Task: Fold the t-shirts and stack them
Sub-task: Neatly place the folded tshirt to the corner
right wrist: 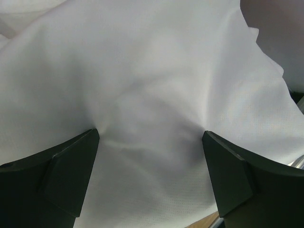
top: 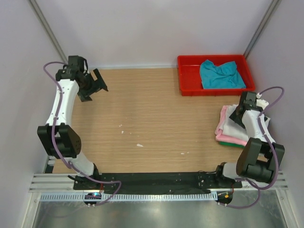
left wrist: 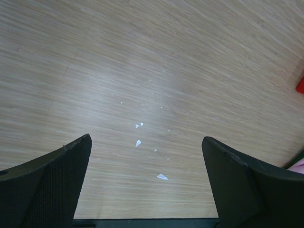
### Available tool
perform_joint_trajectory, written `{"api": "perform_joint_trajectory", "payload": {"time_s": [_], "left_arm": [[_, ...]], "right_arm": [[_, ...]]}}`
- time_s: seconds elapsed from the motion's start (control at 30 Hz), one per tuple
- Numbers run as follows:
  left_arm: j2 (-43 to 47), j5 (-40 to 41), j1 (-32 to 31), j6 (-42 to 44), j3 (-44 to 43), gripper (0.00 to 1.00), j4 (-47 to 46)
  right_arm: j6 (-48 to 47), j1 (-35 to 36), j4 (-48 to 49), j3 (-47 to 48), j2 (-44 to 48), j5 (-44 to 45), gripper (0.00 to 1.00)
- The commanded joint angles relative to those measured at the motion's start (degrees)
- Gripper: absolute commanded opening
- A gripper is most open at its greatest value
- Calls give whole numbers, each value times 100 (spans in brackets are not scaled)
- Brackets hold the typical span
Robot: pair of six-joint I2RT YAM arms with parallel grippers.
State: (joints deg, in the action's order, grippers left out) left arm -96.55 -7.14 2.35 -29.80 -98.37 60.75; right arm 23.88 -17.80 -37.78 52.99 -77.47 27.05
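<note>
Hovering low at the near right of the scene, the right pincer [right wrist: 151, 137] stood spread wide, with its tips set down against the white t-shirt [right wrist: 156, 71]. The cloth filled the whole gap between the fingers and puckered a little at the left tip, but nothing was pinched. That white shirt lay directly under the pincer as the top layer of a stack. The pink t-shirt [top: 220, 124] showed at the stack's left edge, and the green t-shirt [top: 233, 141] peeked out along the edge nearest the arm bases.

Farther out and well apart, on the opposite side of the tabletop [top: 152, 118], the left pincer [top: 97, 83] was also wide open and held nothing. Only bare wood showed between its fingers.

Farthest of all, the teal t-shirt [top: 221, 74] lay crumpled and unfolded in the red tray [top: 190, 90]. It sat beyond the right pincer and slightly to that pincer's left, with the tray's near rim just past the stack. Its bunched mass ran broadly crosswise, left to right, within the tray.

By my reading, three shirts were already stacked and the teal one remained. The coming reach likely turned on that layout, since the shirt sat a short way ahead of the right pincer but about half the tabletop's width from the left one. The right arm was therefore clearly the nearer.
</note>
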Motion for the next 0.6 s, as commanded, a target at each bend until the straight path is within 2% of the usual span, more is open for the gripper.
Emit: {"api": "perform_joint_trajectory", "payload": {"time_s": [0.0, 0.07, 0.23, 0.4, 0.5, 0.57], "left_arm": [[479, -34, 37, -26, 195, 100, -151], [593, 28, 37, 35, 195, 100, -143], [690, 11, 29, 255, -278, 100, -134], [769, -410, 37, 396, -1200, 100, -169], [1068, -421, 37, 597, -1421, 100, -204], [1375, -350, 37, 712, -1396, 100, -178]], "right_arm": [[460, -4, 545, 17, 373, -50, 97], [390, -4, 308, 254, 425, -50, 98], [-339, -4, -475, 2036, 812, -357, 100], [-1016, -4, -1098, 4038, 813, -1760, 100], [-991, -4, -1345, 4630, 830, -2498, 100], [-990, -4, -1381, 4703, 961, -2948, 100]]}}
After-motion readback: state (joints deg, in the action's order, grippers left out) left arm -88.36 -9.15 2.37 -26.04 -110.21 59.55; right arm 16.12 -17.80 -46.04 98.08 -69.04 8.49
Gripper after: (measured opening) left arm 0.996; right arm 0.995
